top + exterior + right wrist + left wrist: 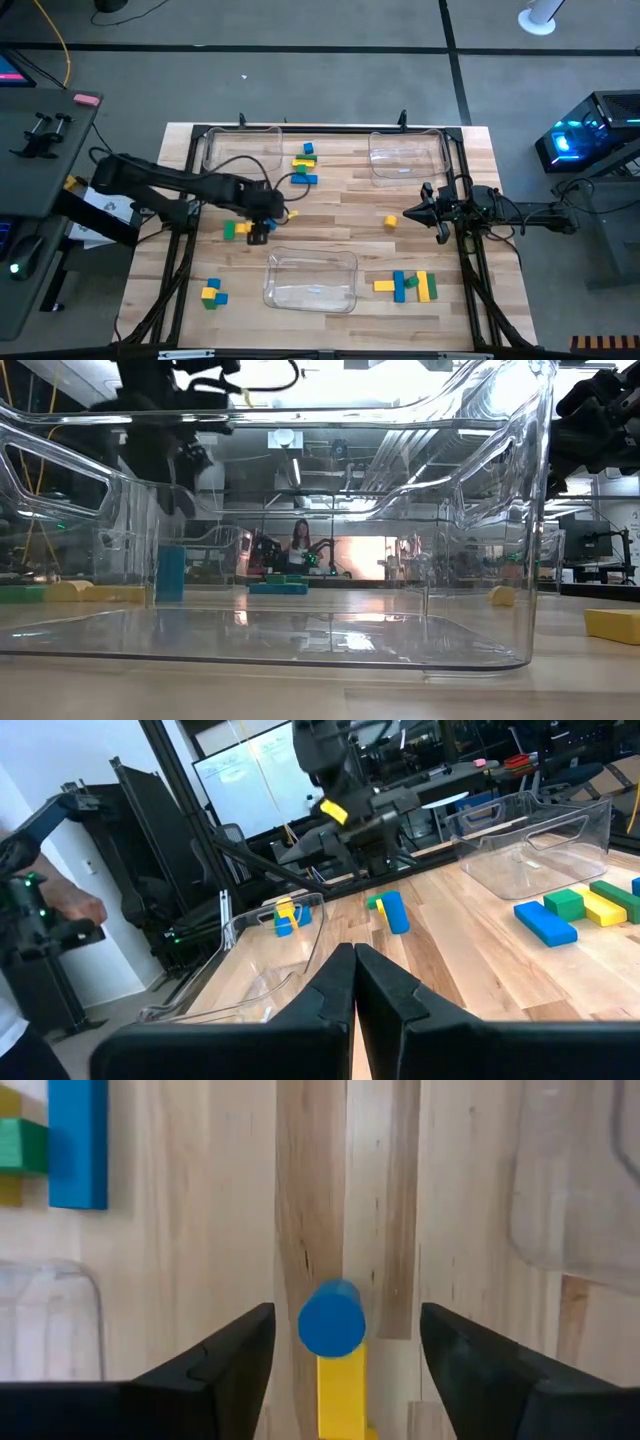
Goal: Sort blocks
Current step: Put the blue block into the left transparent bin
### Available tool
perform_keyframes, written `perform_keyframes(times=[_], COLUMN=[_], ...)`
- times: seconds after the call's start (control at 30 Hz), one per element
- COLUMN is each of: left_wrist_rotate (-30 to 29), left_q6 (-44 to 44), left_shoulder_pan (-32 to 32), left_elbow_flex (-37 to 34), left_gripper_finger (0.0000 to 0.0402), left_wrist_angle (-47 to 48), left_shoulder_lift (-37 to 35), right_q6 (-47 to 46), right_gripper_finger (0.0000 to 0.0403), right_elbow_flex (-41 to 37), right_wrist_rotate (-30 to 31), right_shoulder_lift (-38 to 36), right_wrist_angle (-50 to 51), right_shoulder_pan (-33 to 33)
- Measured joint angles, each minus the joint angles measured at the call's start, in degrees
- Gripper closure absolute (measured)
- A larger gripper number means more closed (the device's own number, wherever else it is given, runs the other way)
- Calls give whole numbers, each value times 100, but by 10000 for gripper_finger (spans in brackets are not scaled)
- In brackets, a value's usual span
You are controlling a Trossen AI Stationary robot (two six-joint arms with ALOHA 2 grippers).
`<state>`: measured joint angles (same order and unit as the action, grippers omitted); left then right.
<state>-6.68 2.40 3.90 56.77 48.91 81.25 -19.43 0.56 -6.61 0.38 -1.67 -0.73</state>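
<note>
A blue block [331, 1318] is seen standing free below the spread fingers of the left gripper [345, 1342], apparently against a yellow block [342, 1395], so it could be toppled if brushed, while the right gripper [354, 982] is kept closed, well apart.

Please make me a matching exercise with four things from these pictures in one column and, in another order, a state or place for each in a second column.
Things:
1. left claw
2. right claw
3. blue cylinder
4. lone yellow block

States or places:
A. shut, holding nothing
B. standing on the table next to a yellow block
C. open, fingers in the air above the blue cylinder
D. alone on the wood near the right claw

Pairs: 1-C, 2-A, 3-B, 4-D
</note>
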Motion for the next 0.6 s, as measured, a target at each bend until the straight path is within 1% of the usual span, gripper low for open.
perform_keyframes(times=[0.2, 0.37, 0.5, 0.6], left_wrist_rotate=[5, -164, -157, -153], left_q6=[-5, -152, -261, -258], left_shoulder_pan=[-4, -61, -118, -174], left_elbow_flex=[0, -14, -188, -378], left_gripper_finger=[158, 158, 158, 158], left_wrist_angle=[72, 18, -4, -285], left_shoulder_lift=[295, 469, 555, 558], right_q6=[1, -1, 1, 0], right_gripper_finger=[398, 398, 398, 398], right_elbow_flex=[0, 2, 1, 0], right_wrist_rotate=[0, 0, 0, 0], right_shoulder_lift=[-2, -2, 0, 0], right_wrist_angle=[0, 0, 0, 0], right_shoulder_pan=[-2, -2, 0, -2])
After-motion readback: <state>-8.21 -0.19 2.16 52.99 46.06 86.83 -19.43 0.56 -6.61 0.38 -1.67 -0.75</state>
